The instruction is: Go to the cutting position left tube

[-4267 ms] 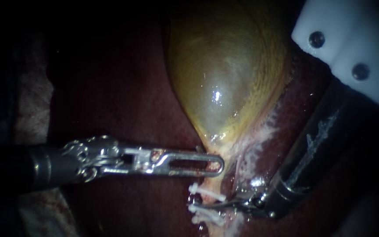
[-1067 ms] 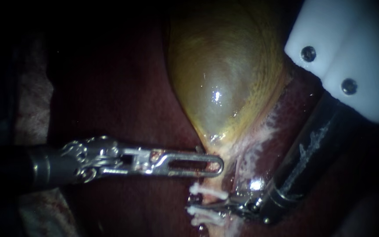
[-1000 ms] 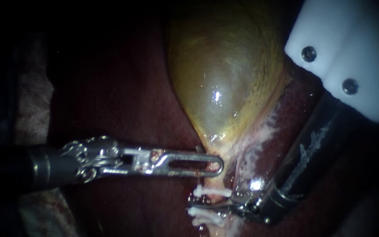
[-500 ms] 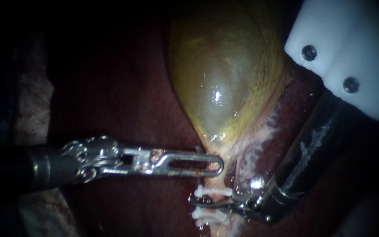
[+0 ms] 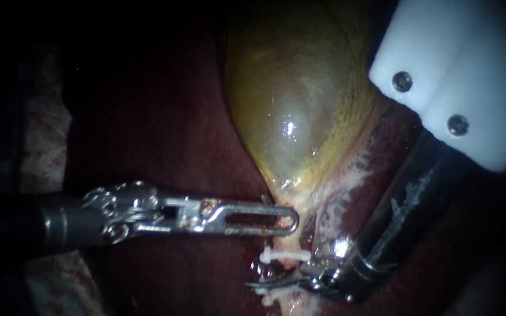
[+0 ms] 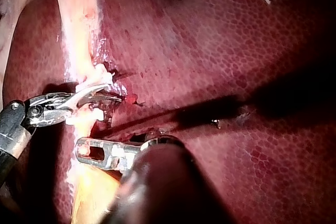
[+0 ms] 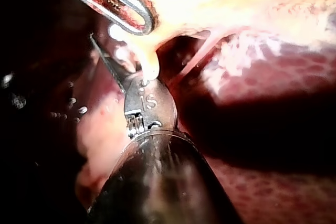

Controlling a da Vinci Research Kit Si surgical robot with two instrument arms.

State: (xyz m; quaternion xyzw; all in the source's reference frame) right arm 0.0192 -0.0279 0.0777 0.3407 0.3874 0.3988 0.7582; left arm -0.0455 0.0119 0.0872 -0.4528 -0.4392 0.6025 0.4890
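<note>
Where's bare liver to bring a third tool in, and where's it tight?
Free: bare liver bordered by the gallbladder and the left instrument; also the liver strip below that instrument's shaft. Crowded: under the gallbladder's narrow end, where the right instrument, jaws open, sits at the white clips, its shaft and white housing filling the side beyond.

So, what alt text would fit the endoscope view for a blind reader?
The right instrument, jaws open, straddles a pale tube between two white clips; the left instrument lies at the gallbladder's neck, over dark red liver.
</note>
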